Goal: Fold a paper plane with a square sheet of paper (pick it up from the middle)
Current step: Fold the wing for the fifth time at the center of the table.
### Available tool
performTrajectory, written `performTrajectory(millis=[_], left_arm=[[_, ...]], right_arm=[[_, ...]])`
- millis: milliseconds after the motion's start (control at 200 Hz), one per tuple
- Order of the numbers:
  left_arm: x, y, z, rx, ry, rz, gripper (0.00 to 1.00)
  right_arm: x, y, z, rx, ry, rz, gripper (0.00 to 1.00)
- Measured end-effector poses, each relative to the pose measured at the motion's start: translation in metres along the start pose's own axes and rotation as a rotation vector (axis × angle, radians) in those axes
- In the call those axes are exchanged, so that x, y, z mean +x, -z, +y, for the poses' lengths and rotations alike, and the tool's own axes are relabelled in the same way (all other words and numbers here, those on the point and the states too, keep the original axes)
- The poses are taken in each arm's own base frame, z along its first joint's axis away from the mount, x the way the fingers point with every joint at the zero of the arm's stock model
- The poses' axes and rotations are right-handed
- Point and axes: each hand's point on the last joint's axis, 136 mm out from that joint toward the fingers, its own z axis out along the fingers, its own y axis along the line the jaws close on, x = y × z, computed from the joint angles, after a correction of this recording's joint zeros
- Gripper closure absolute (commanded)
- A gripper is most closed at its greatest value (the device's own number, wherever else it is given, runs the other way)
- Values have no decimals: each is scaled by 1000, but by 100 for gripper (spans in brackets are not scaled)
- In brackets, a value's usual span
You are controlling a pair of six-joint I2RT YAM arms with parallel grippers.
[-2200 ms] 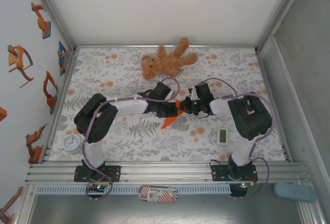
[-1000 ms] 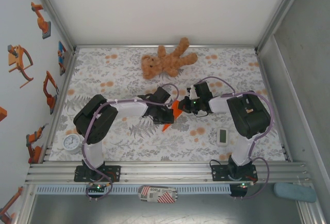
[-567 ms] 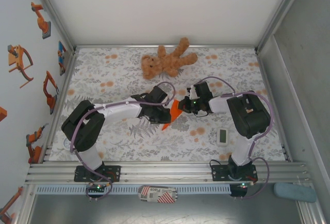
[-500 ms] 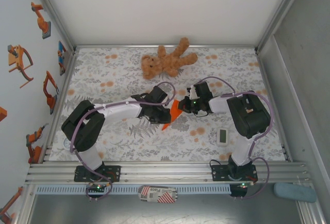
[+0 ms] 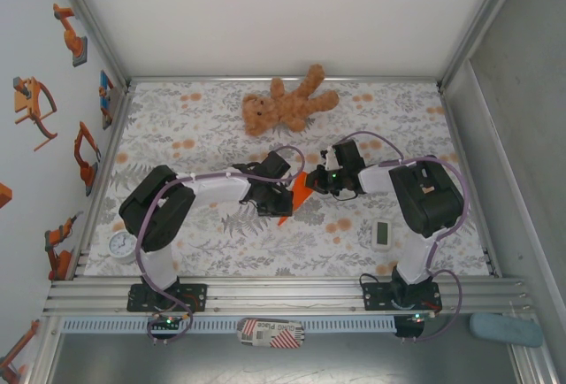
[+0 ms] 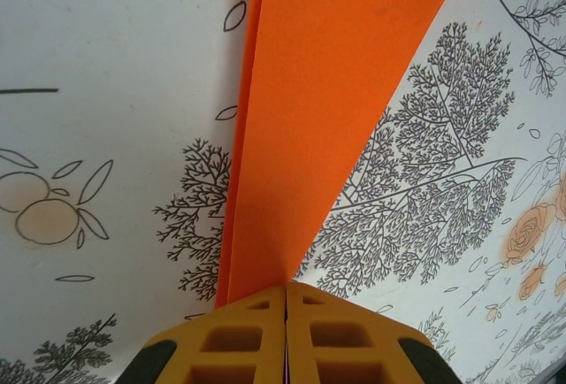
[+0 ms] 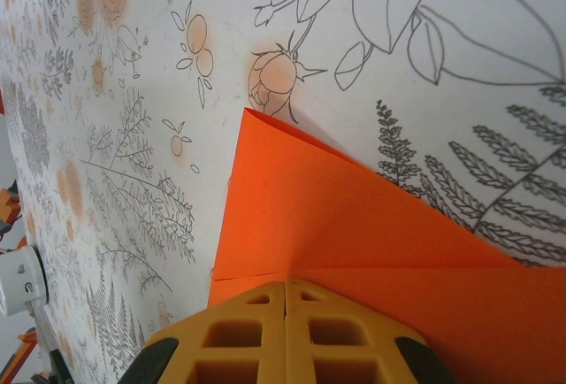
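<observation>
The orange paper [image 5: 299,191], folded into a slim pointed strip, sits mid-table between the two grippers, its narrow tip [image 5: 283,218] pointing toward the near edge. My left gripper [image 5: 285,200] is shut at the paper's left side. In the left wrist view the paper [image 6: 327,92] narrows down into the closed jaws of my left gripper [image 6: 285,288]. My right gripper [image 5: 314,182] is shut at the paper's upper right end. In the right wrist view a crease in the paper [image 7: 336,216] runs into my right gripper [image 7: 285,285], and one flap stands slightly off the cloth.
A brown teddy bear [image 5: 287,105] lies at the back of the floral cloth. A small white gadget [image 5: 382,233] sits to the near right, under the right arm. A round white dial [image 5: 122,245] rests at the near left. Metal rails frame the table.
The left arm's elbow swung out to the left and has come back in. Its gripper stayed at the paper and closed slightly. The right arm and the paper have hardly moved.
</observation>
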Motion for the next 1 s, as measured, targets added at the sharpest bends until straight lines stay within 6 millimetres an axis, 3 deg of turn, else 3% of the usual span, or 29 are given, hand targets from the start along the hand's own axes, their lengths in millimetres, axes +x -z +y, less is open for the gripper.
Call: performTrajectory(millis=[1001], left_arm=[[7,-6,1,67,0,-39,92]], right_arm=[[-2,-2,-1,13,-11,17,100]])
